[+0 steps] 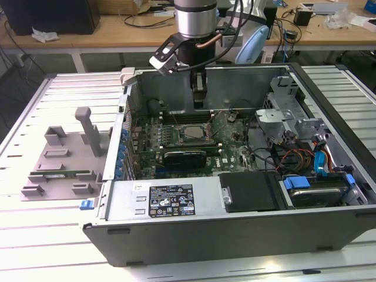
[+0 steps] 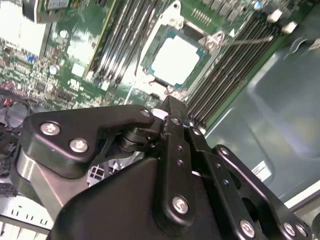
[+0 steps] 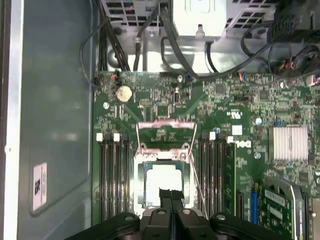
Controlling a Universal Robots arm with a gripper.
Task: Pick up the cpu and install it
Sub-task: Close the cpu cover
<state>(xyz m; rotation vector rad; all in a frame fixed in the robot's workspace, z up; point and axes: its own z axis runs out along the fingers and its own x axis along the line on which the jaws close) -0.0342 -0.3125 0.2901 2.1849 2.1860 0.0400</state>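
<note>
**Cpu in socket, gripper empty**

Hangs the gripper [image 1: 200,104] inside the open case [image 1: 235,232], above the motherboard [image 3: 240,100], fingers pressed together with nothing between them. Shows the cpu [image 3: 165,182] lying flat in the socket [image 3: 140,170], silver top up, close under the fingertips in the first wrist view. Has the socket's metal frame swung open, and memory slots [image 3: 112,180] flanking both sides.

Cpu [image 3: 164,180]: shiny silver square, lying flat inside motherboard socket [image 3: 138,176], seemingly seated level.
</note>
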